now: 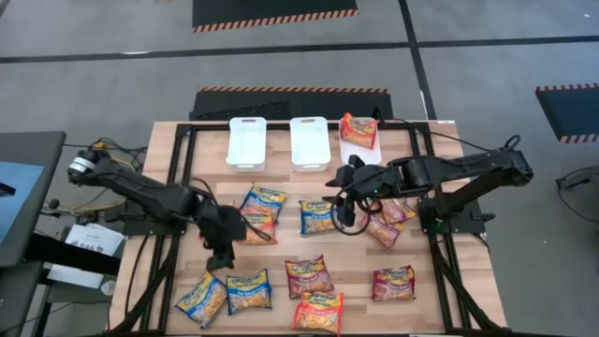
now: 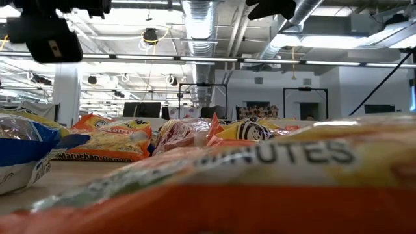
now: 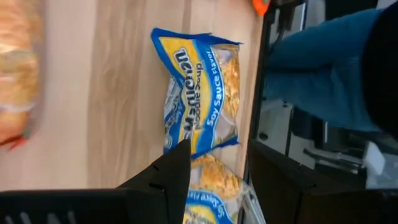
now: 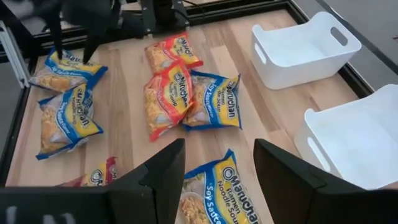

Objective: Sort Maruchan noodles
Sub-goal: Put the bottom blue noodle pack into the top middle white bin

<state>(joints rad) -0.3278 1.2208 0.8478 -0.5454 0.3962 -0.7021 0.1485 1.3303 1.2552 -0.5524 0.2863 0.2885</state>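
High view shows my sorting has barely begun: the two white bins [image 1: 247, 142] [image 1: 309, 142] near twelve o'clock on the table [image 1: 168, 168] sit bare, and only one orange packet [image 1: 358, 130] lies off by itself, just at three o'clock of them, on what looks like a third white bin; I cannot tell for sure. Everything else is loose on the wood.

My right gripper [image 1: 344, 217] hovers a little past the table's centre, toward two o'clock, fingers half open and holding nothing. Directly beneath it lies a blue packet [image 4: 214, 199], framed between my fingertips in the right wrist view. I judge a blue packet under my left gripper is the one I take next.

My left gripper [image 1: 221, 256] hangs toward eight o'clock of centre, jaws apart and bare. Under it, the left wrist view shows a blue soy sauce packet [image 3: 200, 93] flat on the wood, beside the table's edge.

Still waiting: a cluster of a blue and an orange packet [image 1: 258, 213] at nine o'clock of centre, a pile of reddish packets [image 1: 388, 225] at three o'clock, and a row toward six o'clock with a dark red packet [image 1: 309, 275], another dark red one [image 1: 394, 282] and an orange one [image 1: 317, 312]. Judging by this, nearly all the work is left.
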